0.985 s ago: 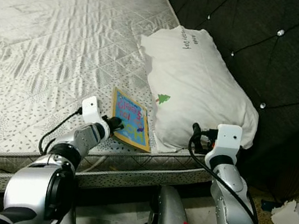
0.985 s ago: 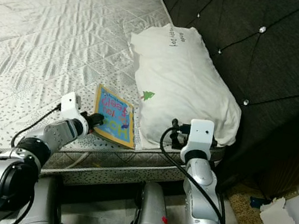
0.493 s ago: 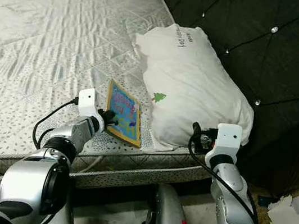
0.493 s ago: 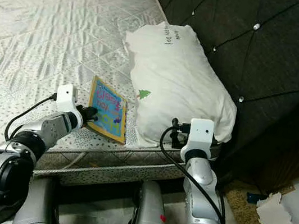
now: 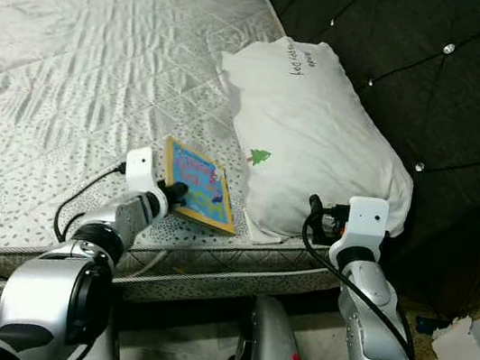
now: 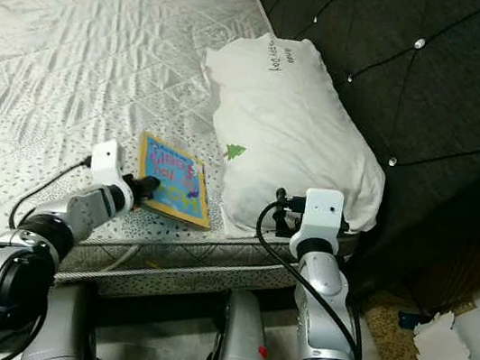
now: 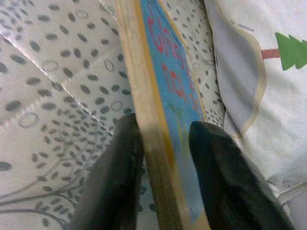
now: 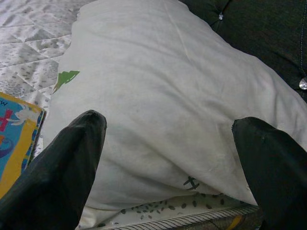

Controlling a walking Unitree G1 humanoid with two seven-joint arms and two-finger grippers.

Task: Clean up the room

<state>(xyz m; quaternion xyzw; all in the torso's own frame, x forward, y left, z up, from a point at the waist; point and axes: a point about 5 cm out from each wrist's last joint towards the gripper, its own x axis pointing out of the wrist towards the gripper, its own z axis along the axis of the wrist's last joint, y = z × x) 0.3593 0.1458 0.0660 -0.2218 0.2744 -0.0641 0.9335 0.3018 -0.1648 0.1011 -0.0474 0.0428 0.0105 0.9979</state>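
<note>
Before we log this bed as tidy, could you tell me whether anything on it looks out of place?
Yes: a picture book lies askew at the mattress edge beside the pillow, clamped in the left tool.

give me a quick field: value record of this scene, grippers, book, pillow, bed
left gripper: shut on the book's near edge
book: blue and yellow cover, near end tilted up off the mattress
right gripper: open, fingers spread, at the pillow's near end
pillow: white, small green tree print, against the dark headboard
mattress: bare, quilted
</note>
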